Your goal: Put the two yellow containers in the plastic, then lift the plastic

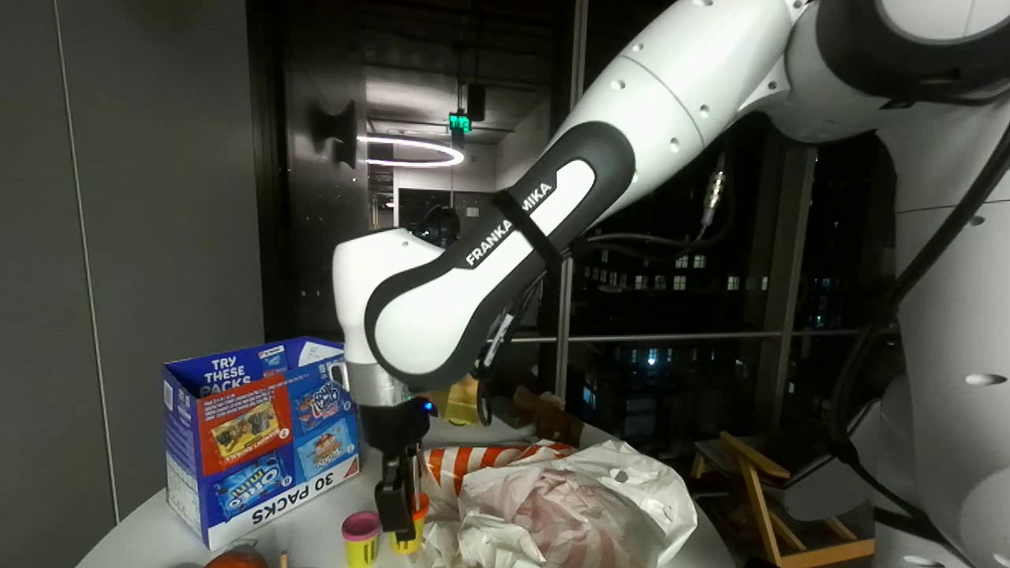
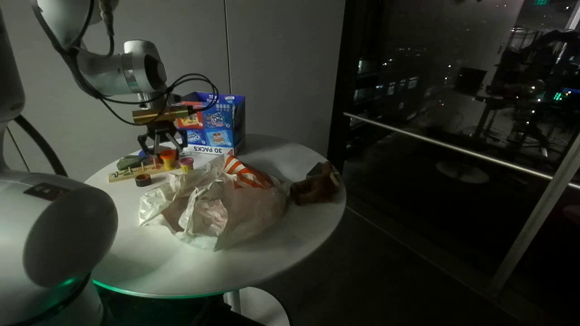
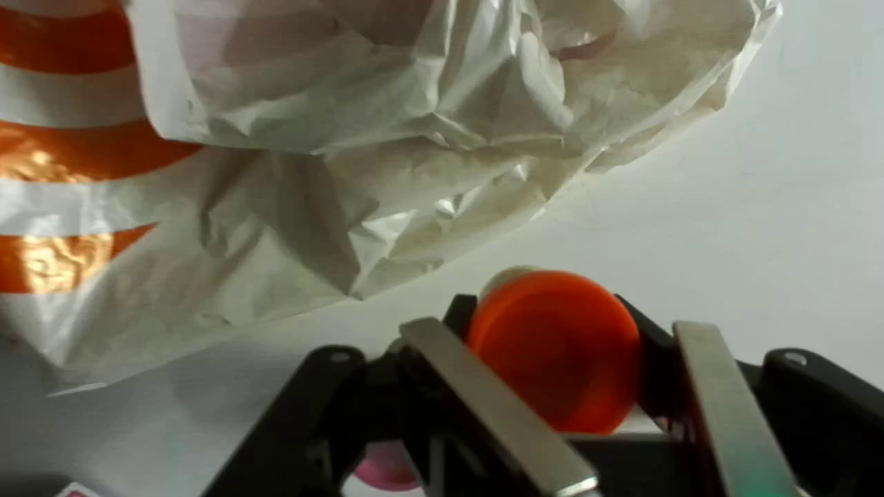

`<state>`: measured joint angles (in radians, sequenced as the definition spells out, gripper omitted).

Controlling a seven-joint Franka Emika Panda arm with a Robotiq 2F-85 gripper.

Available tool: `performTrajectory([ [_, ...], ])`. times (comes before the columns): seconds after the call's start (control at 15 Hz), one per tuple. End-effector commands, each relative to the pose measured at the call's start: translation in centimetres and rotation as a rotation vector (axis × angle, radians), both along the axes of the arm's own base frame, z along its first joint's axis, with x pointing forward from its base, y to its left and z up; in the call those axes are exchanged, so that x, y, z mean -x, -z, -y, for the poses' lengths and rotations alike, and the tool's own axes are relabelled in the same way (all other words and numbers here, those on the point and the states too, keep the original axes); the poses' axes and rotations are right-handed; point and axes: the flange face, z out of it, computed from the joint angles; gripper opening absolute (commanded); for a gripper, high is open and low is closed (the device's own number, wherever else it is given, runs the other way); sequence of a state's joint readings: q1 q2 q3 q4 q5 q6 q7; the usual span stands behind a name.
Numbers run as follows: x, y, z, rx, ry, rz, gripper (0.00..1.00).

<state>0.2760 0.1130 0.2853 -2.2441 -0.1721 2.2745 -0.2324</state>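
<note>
Yellow cylindrical tub with orange lid [image 2: 168, 161] in the hand [image 3: 550, 319], not yet bagged

The hand appears closed on this tub, gripping across the lid; whether its foot touches the round white bench [image 2: 149, 262] I cannot tell. It is just beside the crumpled white plastic bag with orange stripes [image 2: 226, 199], long axis near vertical, lid uppermost. The yellow cylindrical tub with pink lid [image 1: 360, 544] stands upright near it.

Both tubs should handle light, stiff and smooth: take them across the diameter, high up. The bag looks thin, limp and slippery, its long axis along the bench, mouth seemingly towards the robot base [image 2: 70, 235]; best lifted by gathered folds at the mouth.
</note>
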Motion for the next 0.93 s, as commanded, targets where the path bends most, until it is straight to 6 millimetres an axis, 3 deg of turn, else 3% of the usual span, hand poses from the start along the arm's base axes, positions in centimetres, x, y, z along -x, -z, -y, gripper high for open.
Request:
performTrajectory([
  [0.0,1.1,-6.2,4.4,-0.004,0.144,0.052,0.24],
  [0.13,1.5,-8.4,7.4,0.009,0.238,0.077,0.24],
  [0.33,2.0,-9.4,12.5,0.049,0.396,0.076,0.24],
  [0.6,3.3,-6.7,17.3,0.089,0.518,-0.072,0.24],
  [0.87,4.2,-2.6,18.6,0.085,0.529,-0.172,0.24],
])
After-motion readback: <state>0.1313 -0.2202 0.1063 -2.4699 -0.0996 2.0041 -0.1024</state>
